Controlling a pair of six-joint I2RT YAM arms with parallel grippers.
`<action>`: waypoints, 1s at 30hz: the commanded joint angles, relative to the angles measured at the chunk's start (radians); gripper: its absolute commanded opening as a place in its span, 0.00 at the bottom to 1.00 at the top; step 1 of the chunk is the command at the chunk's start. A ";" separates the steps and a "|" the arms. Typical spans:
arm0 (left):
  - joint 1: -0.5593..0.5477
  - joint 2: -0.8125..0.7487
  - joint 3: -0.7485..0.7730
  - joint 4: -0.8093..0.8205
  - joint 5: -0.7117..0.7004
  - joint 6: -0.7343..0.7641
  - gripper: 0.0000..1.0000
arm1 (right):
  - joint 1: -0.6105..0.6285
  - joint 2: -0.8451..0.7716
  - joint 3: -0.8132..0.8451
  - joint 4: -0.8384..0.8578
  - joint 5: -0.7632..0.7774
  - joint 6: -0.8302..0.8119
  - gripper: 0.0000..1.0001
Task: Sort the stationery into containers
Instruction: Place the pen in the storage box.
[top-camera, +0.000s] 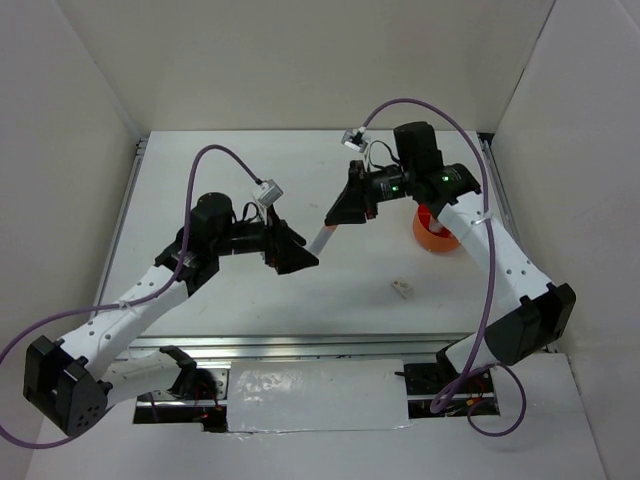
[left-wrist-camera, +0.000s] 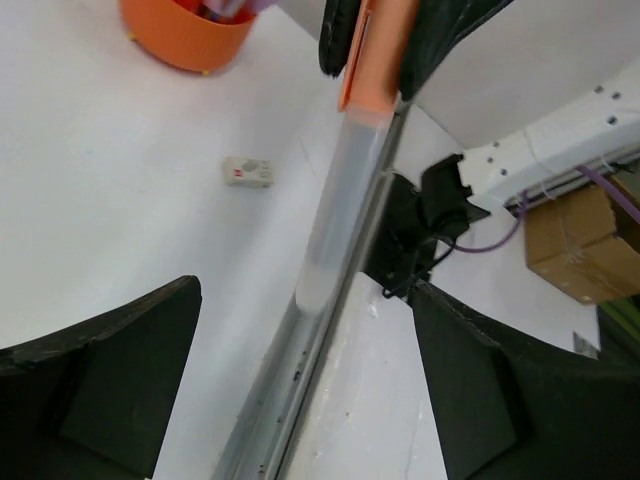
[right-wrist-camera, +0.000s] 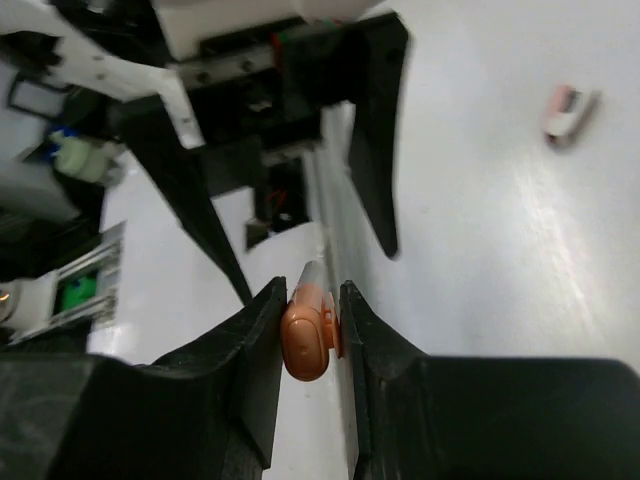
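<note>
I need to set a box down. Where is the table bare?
Bare: far left corner beyond the left arm; near strip left of the eraser. Crowded: centre, where the left end effector and right end effector meet at the pen, and by the orange tub.

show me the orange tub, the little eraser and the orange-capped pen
orange tub (left-wrist-camera: 170, 40), left wrist view, outer wall
little eraser (left-wrist-camera: 248, 172), left wrist view, top face
orange-capped pen (left-wrist-camera: 335, 213), left wrist view, clear barrel

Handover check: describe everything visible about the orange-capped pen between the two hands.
The pen is a slim stick with a frosted, translucent plastic-looking barrel and an orange cap. The right hand is clamped on the cap end, holding it slanted above the table. Its free end reaches between the wide-open fingers of the left hand, touching neither.
</note>
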 joint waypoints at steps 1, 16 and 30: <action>0.038 0.009 0.117 -0.161 -0.063 0.101 0.99 | -0.086 -0.050 0.029 -0.152 0.150 -0.121 0.00; 0.053 0.006 0.205 -0.415 -0.315 0.344 0.99 | -0.768 -0.084 0.124 -0.476 0.716 -0.422 0.00; 0.033 0.062 0.260 -0.451 -0.390 0.394 0.99 | -0.779 0.058 0.080 -0.287 0.803 -0.292 0.00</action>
